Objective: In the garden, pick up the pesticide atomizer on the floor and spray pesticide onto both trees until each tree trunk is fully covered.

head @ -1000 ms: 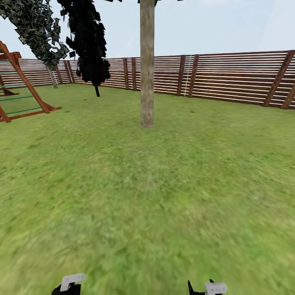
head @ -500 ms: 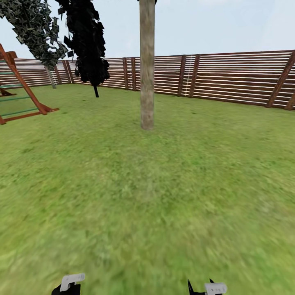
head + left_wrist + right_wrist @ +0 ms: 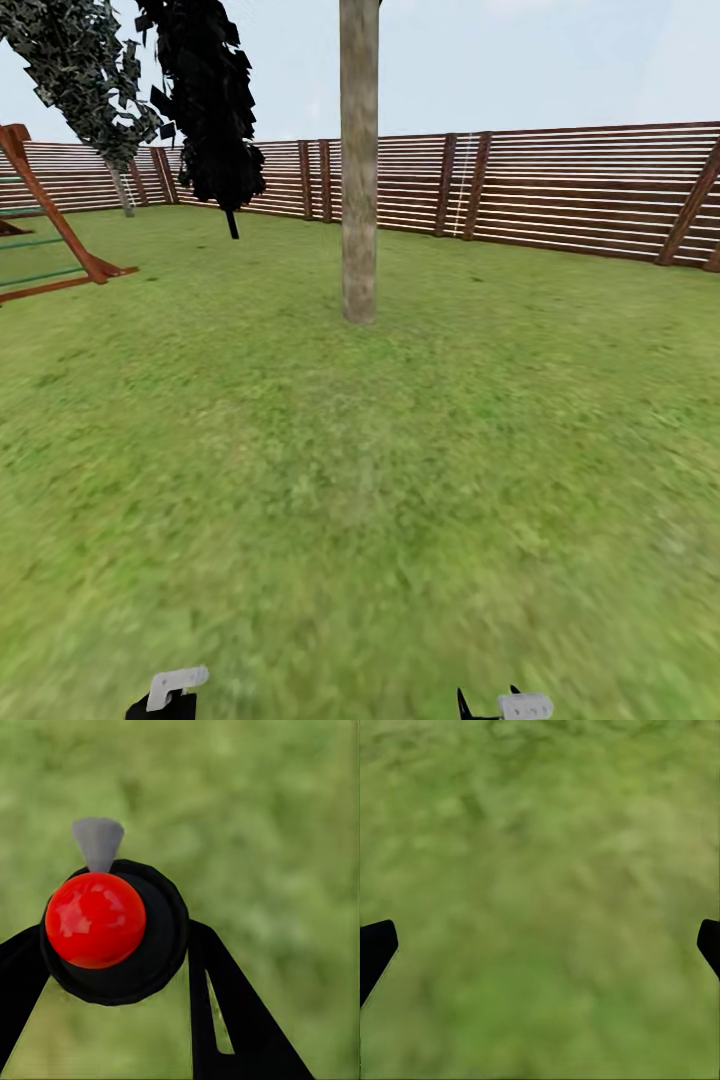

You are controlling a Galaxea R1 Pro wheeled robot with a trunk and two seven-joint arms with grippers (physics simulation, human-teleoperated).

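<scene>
Left gripper [image 3: 112, 967] clasps the unlabelled, red-topped pesticide atomizer [image 3: 96, 919].

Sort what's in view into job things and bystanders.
Job: pesticide atomizer, clamped in the left gripper; tree trunk ahead; grass floor.
Bystanders: wooden fence; red climbing frame; open right gripper, holding nothing.

We face a thick grey-brown tree trunk [image 3: 359, 170] rising from blurry green grass [image 3: 380, 480], brown slatted wooden fence [image 3: 560, 190] behind.
</scene>
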